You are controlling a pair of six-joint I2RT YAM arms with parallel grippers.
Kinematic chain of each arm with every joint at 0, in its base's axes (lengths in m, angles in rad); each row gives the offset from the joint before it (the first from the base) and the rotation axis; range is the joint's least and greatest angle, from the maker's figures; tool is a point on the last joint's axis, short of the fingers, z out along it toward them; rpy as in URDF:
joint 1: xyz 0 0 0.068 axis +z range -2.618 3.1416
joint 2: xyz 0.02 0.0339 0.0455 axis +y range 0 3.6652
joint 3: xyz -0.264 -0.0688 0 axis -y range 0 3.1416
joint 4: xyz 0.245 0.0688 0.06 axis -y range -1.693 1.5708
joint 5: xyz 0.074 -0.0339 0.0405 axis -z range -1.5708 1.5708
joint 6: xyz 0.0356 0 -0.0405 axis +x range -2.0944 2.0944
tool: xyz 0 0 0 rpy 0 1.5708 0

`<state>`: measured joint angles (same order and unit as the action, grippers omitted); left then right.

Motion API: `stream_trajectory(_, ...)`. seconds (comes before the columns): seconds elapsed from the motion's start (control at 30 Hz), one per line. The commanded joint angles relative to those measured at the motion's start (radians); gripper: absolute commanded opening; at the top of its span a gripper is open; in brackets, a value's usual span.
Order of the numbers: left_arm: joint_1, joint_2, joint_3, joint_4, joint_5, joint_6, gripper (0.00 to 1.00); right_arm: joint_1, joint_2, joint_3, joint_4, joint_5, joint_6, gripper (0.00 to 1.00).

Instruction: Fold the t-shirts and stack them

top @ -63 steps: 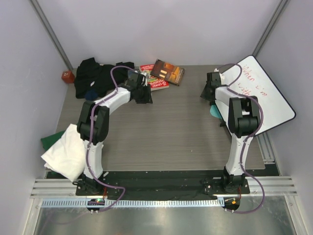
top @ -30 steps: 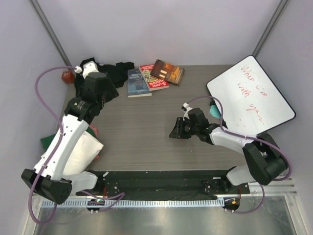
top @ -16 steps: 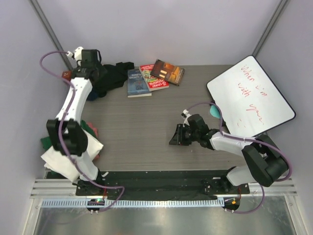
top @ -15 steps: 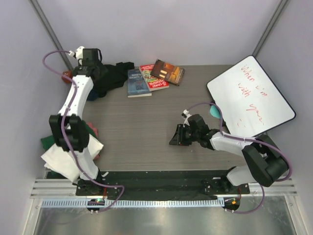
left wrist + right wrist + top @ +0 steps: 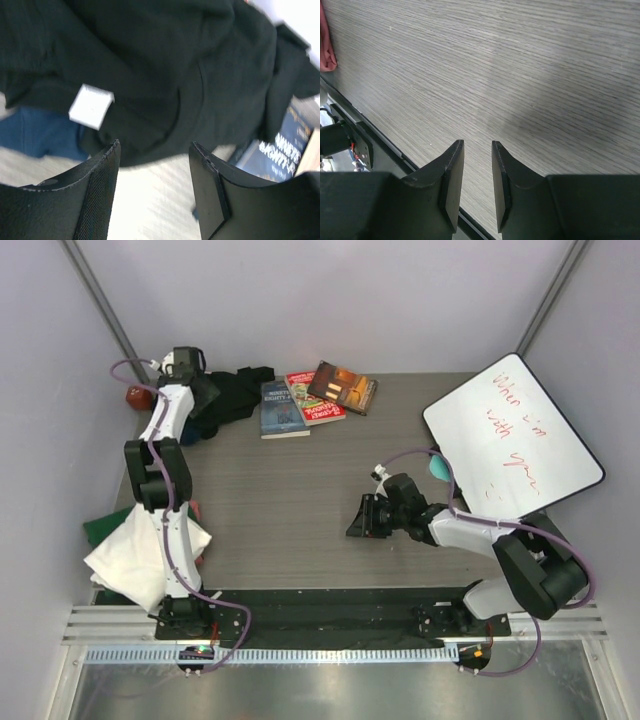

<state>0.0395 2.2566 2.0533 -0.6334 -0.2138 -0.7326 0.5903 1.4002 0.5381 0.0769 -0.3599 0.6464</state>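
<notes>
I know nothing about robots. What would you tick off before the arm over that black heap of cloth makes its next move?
1. Left gripper open: ok, jaws wide apart with nothing between them.
2. Left gripper aimed at the black shirt: ok, the cloth lies just ahead of the fingers. Whether it touches the cloth: cannot tell.
3. Blue book out of the grab's way: not ok, it lies right at the shirt's edge.
4. Right gripper out of the way: ok, open and holding nothing, over the table far from the heap.
5. White folded shirt ready as a stack: ok, it lies at the near left edge.
</notes>
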Motion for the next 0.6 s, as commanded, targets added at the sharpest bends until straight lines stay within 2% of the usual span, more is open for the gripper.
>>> stream_trajectory(0.0,0.014,0.075,0.125,-0.029,0.008,-0.005,0.58,0.005,0.023,-0.003,0.046,-0.030,0.001,0.34)
stream_trajectory(0.17,0.014,0.141,0.156,-0.035,0.031,0.001,0.57,0.005,0.031,0.011,0.032,-0.013,-0.007,0.34)
stream_trajectory(0.27,0.014,0.193,0.166,-0.029,0.095,0.004,0.57,0.006,0.045,0.034,0.011,-0.013,-0.019,0.34)
stream_trajectory(0.37,0.011,0.245,0.189,-0.051,0.154,-0.005,0.51,0.005,0.059,0.052,-0.005,-0.011,-0.025,0.34)
stream_trajectory(0.43,0.011,0.262,0.189,-0.064,0.162,-0.005,0.38,0.005,0.057,0.054,0.001,-0.016,-0.024,0.34)
stream_trajectory(0.5,0.011,0.270,0.176,-0.065,0.162,0.001,0.20,0.006,0.057,0.056,0.000,-0.020,-0.021,0.34)
stream_trajectory(0.57,0.011,0.264,0.168,-0.063,0.160,0.007,0.08,0.003,0.056,0.054,0.000,-0.022,-0.019,0.34)
